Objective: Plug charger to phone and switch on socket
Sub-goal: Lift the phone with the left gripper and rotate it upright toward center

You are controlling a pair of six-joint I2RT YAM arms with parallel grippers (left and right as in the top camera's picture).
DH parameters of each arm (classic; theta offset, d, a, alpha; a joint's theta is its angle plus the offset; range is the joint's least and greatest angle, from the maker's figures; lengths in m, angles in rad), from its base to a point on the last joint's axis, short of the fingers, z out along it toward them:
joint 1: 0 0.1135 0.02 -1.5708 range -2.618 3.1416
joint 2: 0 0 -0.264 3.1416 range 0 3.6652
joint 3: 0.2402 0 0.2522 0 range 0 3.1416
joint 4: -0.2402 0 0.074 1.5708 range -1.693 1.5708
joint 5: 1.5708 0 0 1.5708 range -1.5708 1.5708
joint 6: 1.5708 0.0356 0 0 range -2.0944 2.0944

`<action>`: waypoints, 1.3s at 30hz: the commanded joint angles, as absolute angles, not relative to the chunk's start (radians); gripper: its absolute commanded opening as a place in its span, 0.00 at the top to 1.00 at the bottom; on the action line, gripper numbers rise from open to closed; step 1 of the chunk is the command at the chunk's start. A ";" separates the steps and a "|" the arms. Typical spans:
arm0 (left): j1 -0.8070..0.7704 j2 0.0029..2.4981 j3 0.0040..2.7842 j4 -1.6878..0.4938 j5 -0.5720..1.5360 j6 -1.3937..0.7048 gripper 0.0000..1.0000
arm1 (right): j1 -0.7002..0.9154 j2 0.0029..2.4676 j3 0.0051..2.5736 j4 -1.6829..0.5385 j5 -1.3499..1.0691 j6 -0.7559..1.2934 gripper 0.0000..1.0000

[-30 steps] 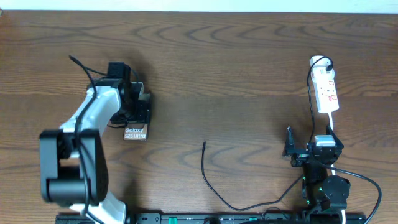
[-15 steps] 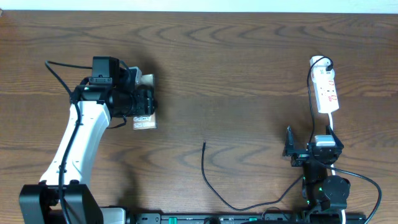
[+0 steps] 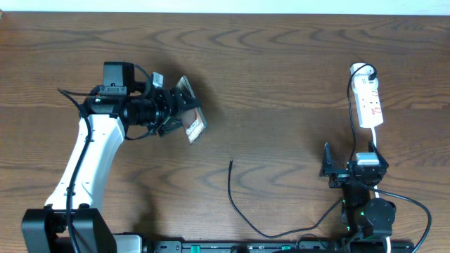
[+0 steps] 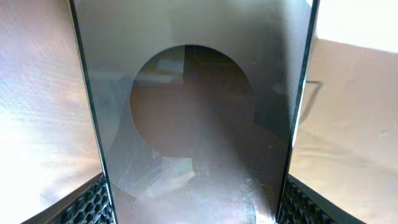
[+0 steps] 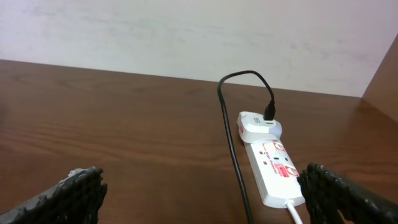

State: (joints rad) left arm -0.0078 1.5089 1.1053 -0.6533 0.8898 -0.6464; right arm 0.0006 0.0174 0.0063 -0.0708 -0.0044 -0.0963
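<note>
Glossy flat phone (image 3: 191,119) | pinched in left pincer (image 3: 176,107) | right pincer (image 5: 205,186) spread | woodgrain table (image 3: 281,70)

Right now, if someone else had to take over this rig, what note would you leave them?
Left gripper: closed on the phone, held lifted and tilted over the left half of the table.
Right gripper: open, empty, facing the socket at the right rear.
Charger: free tip lying on the table mid-front, other end plugged into the adapter at the socket.
Done: phone picked up.
Left: plug the tip into the phone, then switch the socket on; its switch state cannot be read here.
</note>
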 commanded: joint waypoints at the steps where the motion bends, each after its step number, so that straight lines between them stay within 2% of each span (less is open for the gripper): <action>1: -0.008 1.489 1.120 -0.649 1.041 -0.935 0.92 | 0.007 0.015 0.006 -0.075 -0.007 -0.106 0.01; 5: -0.007 1.489 1.120 -0.648 1.116 -1.089 0.92 | 0.007 0.015 0.006 -0.075 -0.007 -0.106 0.01; 17: -0.007 1.489 1.120 -0.649 1.180 -1.321 0.93 | 0.007 0.015 0.006 -0.075 -0.007 -0.106 0.01; 20: -0.001 1.489 1.120 -0.649 1.259 -1.374 0.92 | 0.007 0.015 0.006 -0.075 -0.007 -0.105 0.01; 39: 0.051 1.489 1.120 -0.649 1.347 -1.394 0.92 | 0.007 0.015 0.006 -0.075 -0.007 -0.105 0.01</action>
